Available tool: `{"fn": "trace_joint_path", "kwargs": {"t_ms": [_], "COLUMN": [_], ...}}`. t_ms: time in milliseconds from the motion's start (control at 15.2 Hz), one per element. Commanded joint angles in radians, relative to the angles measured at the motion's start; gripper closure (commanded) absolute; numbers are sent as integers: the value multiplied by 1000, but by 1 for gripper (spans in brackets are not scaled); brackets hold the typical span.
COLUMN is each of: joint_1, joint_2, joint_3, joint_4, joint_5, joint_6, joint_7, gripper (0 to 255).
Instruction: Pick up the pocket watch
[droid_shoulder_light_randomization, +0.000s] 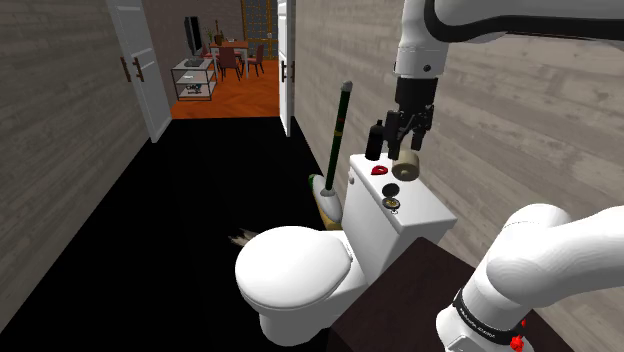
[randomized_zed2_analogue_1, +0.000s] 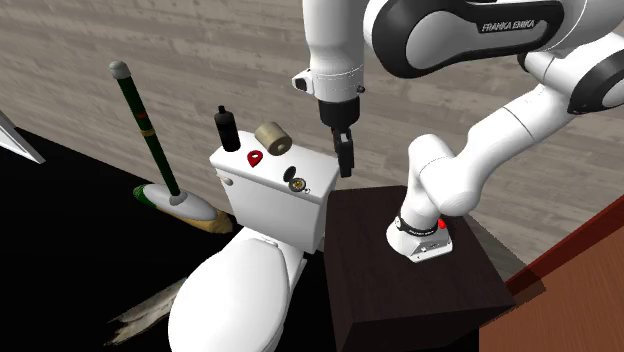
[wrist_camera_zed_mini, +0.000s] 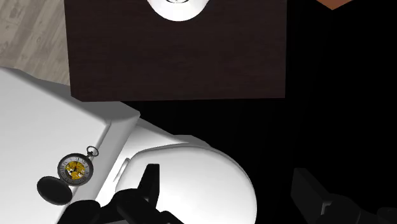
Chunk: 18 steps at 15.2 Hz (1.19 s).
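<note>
Its dial plainly visible, the pocket watch (wrist_camera_zed_mini: 77, 169) lies face-up.

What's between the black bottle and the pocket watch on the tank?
A small red object, between the black bottle and pocket watch in the shoulder view.

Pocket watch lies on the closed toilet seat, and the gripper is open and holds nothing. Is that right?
Not quite. The pocket watch lies on the toilet tank's lid, not on the closed seat; the shoulder view shows it. The rest stands: the gripper is open and holds nothing.
</note>
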Motion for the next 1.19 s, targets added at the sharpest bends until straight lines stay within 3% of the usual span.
{"fn": "trace_joint_path", "kwargs": {"t_ms": [0,594,1122], "joint_1": [0,-79,-155], "joint_2": [0,106,285], "joint_3": [0,-80,-158], "joint_4": [0,-165,-238], "joint_5": [0,-79,-143], "joint_6": [0,251,489], "joint_7": [0,-41,-70], "gripper": [0,0,0]}}
